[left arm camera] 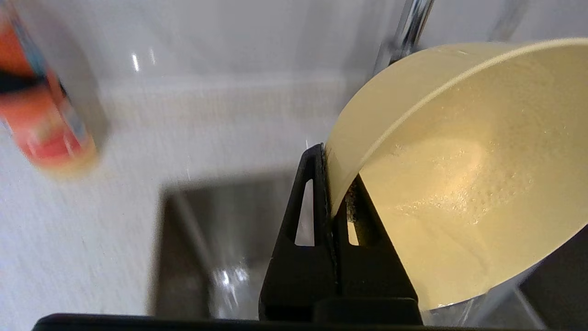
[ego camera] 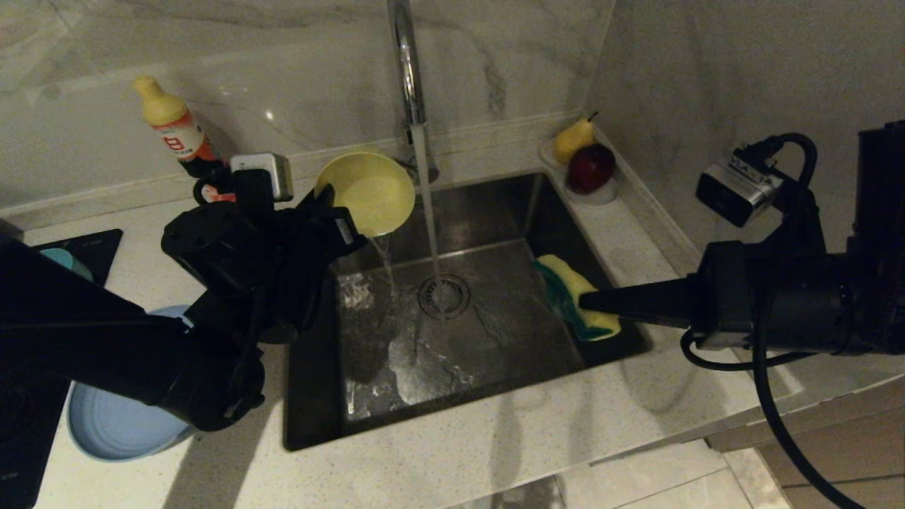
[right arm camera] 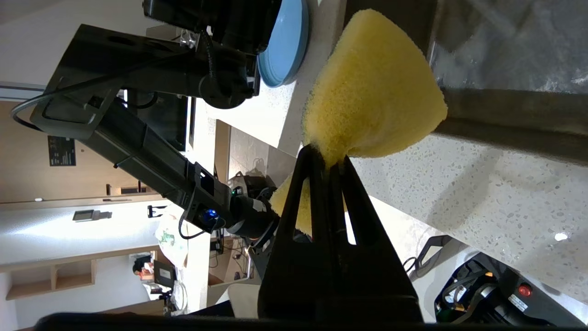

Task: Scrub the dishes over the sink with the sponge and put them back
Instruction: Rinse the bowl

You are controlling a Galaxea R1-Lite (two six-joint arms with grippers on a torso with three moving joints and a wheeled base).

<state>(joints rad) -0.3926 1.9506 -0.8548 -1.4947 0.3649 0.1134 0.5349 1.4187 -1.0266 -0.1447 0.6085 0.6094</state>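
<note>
My left gripper (ego camera: 327, 194) (left arm camera: 328, 161) is shut on the rim of the yellow bowl (ego camera: 368, 192) (left arm camera: 459, 174). It holds the bowl tipped on its side over the back left corner of the steel sink (ego camera: 459, 353), and water spills from the bowl's lower edge. My right gripper (ego camera: 587, 302) (right arm camera: 327, 154) is shut on the yellow and green sponge (ego camera: 576, 297) (right arm camera: 372, 92) at the sink's right wall. The periwinkle plate (ego camera: 113, 424) (right arm camera: 285, 41) lies on the counter left of the sink, partly under my left arm. A teal bowl (ego camera: 67, 261) shows behind that arm.
The chrome faucet (ego camera: 406, 71) runs a stream of water onto the drain strainer (ego camera: 444, 295). A yellow-capped bottle (ego camera: 173, 120) (left arm camera: 41, 124) stands at the back left. A pear (ego camera: 573, 138) and a red apple (ego camera: 590, 168) sit in a clear dish at the back right corner.
</note>
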